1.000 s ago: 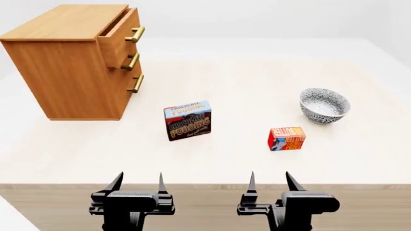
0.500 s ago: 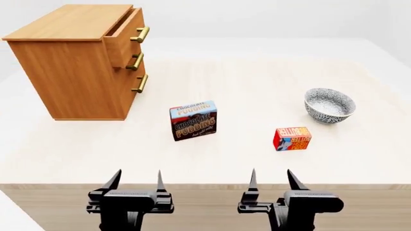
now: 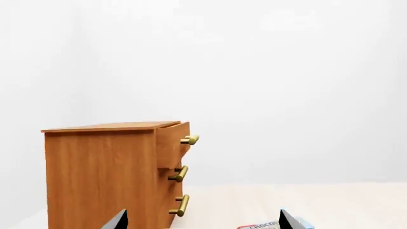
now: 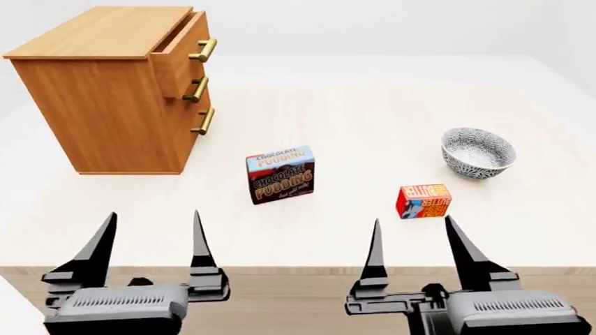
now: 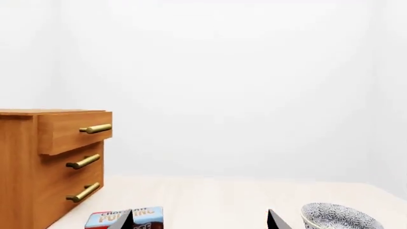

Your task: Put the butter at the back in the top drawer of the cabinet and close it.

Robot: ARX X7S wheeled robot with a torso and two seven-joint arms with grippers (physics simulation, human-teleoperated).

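Observation:
The butter, a small red-and-orange box, lies on the table at the right, in front of the bowl. The cabinet stands at the back left; it also shows in the left wrist view and the right wrist view. Its top drawer is pulled out a little, brass handle showing. My left gripper is open and empty above the table's front edge. My right gripper is open and empty, just in front of the butter. The butter is hidden in both wrist views.
A brown-and-blue chocolate pudding box stands mid-table, also partly visible in the right wrist view. A patterned grey bowl sits at the right, also visible in the right wrist view. The table's front edge runs across the head view at about the grippers' mid-height.
Both grippers have risen and now stand larger and higher in the head view, fingers over the table's front edge. The objects have not moved in the last half second.

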